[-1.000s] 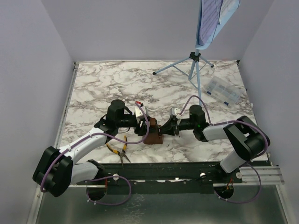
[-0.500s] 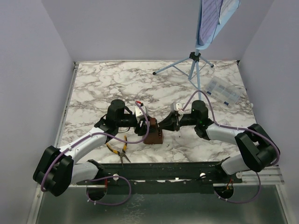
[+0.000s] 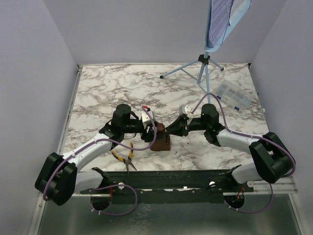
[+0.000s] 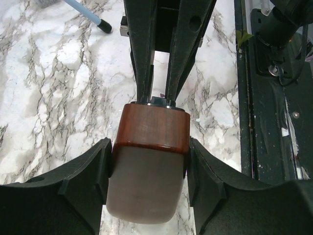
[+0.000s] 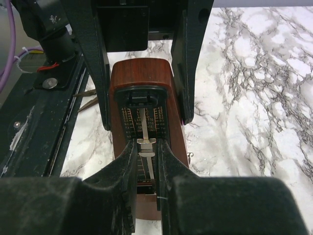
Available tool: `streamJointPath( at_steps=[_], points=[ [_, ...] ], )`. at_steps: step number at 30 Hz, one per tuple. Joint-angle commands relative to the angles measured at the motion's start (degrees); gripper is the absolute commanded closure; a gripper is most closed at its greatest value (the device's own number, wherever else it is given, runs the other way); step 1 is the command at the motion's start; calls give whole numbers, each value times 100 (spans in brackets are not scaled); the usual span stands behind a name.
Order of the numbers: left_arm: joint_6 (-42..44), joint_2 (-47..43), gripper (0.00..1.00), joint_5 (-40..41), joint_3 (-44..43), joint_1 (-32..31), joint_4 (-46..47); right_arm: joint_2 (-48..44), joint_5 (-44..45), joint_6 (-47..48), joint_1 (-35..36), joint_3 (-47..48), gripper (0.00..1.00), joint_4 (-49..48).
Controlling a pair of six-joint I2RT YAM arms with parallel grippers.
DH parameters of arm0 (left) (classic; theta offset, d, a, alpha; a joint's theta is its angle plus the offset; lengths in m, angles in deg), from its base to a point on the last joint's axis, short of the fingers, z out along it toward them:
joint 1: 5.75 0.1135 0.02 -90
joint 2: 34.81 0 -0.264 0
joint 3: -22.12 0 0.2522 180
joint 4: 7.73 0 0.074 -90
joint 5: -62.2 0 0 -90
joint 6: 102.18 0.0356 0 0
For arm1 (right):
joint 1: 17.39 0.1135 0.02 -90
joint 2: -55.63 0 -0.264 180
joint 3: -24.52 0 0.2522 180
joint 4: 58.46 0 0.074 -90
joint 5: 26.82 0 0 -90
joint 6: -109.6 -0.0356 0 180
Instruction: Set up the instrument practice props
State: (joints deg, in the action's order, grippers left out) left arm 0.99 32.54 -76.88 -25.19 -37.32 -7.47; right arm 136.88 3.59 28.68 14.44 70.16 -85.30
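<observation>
Centrally, low in the top view, the metronome (image 3: 161,139) sits on the marble table (image 3: 112,88) between the two arms. The left gripper (image 4: 149,171) comes from the left and is clamped on its brown body, one finger (image 4: 90,174) against each side. The right gripper (image 5: 146,147) comes from the right, facing the scale. Its fingers (image 5: 124,164) are drawn almost together, pinching the thin pendulum (image 5: 145,128) just below the upper end of the scale. Whether the metronome's base lies flat on the table cannot be told.

At the upper right the stand (image 3: 204,62) is on its tripod near the back edge, its desk carrying the sheet (image 3: 221,17). A clear box (image 3: 234,95) lies just below and right of the tripod. Pliers (image 3: 124,155) lie at the lower left of the metronome, near the table's front edge.
</observation>
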Motion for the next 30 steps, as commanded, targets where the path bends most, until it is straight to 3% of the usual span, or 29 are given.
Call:
streamJointPath(
  at_steps=[1,9,12,19,24,30],
  points=[
    [266,128,100,-5,-52,-38,-158,-260,37,-175,64,354,87,-293],
    [274,98,100,18,-45,-40,-172,-97,55,-104,64,345,83,-170],
    [248,124,100,-44,-82,-51,-175,-108,69,-208,63,264,68,-256],
    [247,140,100,-57,-78,-51,-189,-465,284,-109,63,130,50,178],
    [266,117,100,-7,-61,-51,-189,-559,566,-75,67,-31,49,369],
    [267,99,100,-15,-56,-59,-193,-500,521,-118,62,-68,58,395]
  ],
)
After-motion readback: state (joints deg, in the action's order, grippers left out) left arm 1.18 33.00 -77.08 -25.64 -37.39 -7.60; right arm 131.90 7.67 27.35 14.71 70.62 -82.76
